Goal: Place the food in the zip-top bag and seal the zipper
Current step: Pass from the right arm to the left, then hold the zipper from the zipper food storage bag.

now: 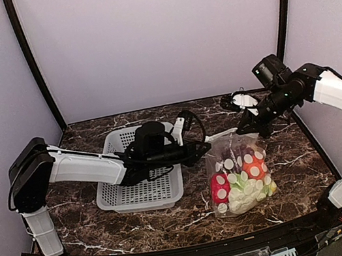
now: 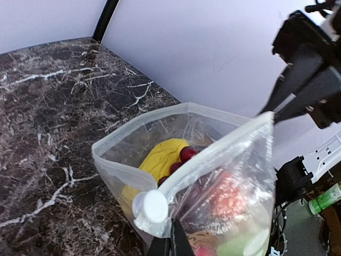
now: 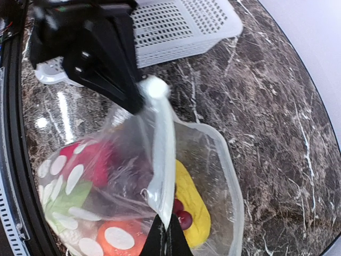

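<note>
The desk carries the basket. Just to its right lies the bag, with the food inside. The zipper runs left to right. The left jaws and right jaws are each pinched closed on one end of one lip. The other lip bows away, so the mouth gapes. Bare desk lies behind.

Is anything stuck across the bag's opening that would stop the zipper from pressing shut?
Nothing visible does. The yellow piece and red grapes lie inside the bag, below the zipper. The left gripper and right gripper pinch the mouth's opposite ends, and it gapes open.
</note>
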`<state>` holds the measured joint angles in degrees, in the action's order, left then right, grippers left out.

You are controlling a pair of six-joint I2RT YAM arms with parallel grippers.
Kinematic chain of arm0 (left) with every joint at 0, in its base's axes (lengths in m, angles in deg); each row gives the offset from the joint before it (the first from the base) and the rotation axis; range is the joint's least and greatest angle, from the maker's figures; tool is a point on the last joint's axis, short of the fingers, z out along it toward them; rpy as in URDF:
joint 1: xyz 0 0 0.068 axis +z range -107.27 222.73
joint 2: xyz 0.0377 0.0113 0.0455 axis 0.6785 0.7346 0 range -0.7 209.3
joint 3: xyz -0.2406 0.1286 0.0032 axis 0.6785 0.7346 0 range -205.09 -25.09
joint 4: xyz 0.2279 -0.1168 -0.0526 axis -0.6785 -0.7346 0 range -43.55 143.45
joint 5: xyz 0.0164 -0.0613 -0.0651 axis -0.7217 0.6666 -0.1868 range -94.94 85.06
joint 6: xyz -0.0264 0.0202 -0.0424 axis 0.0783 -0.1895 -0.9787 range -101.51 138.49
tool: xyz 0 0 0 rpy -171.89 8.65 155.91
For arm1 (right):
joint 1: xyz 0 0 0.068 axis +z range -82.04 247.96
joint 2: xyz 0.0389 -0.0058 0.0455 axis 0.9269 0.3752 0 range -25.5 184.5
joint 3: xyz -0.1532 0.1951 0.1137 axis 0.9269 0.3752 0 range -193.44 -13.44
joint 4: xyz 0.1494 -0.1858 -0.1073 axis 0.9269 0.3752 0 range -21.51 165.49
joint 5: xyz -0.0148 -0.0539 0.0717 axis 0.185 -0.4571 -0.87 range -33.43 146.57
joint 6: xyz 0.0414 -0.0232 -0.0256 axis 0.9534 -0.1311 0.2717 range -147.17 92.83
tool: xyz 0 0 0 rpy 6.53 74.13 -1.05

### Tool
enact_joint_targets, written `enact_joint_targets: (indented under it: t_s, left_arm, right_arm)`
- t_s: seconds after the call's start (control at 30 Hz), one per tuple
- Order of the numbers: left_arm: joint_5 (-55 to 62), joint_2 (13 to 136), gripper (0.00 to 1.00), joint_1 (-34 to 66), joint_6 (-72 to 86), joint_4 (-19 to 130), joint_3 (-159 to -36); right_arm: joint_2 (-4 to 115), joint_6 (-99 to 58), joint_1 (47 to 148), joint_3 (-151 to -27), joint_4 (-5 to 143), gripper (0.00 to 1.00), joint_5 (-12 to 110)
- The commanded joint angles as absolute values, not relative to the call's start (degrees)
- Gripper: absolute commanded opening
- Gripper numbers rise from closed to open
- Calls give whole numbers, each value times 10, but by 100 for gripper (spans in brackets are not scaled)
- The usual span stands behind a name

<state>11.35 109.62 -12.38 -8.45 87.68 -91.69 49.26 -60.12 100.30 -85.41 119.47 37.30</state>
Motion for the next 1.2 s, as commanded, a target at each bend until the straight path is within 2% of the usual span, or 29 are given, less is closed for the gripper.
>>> enact_joint_targets:
  t_s: [0.0, 0.13, 0.27, 0.43, 0.53, 0.9, 1.17]
  left_arm:
    - [85, 998, 1, -120, -18, 863, -896]
    - [109, 985, 1, -120, -3, 864, -908]
    - [159, 983, 1, -121, 7, 868, -925]
    - [205, 979, 1, -121, 39, 849, -942]
    - [229, 976, 1, -126, 53, 848, -946]
    - [250, 954, 1, -165, 153, 761, -970]
    - [192, 939, 1, -195, 221, 711, -981]
  right_arm:
    - [503, -602, 965, -853, 1170, 0, 401]
    - [526, -600, 958, -862, 1181, 2, 408]
    - [522, -600, 959, -913, 1223, 18, 364]
    - [492, -614, 962, -963, 1251, 39, 250]
    - [491, -622, 971, -967, 1244, 46, 216]
    - [550, -654, 993, -1007, 1285, 55, 109]
    - [572, -651, 1015, -1023, 1319, 54, 85]
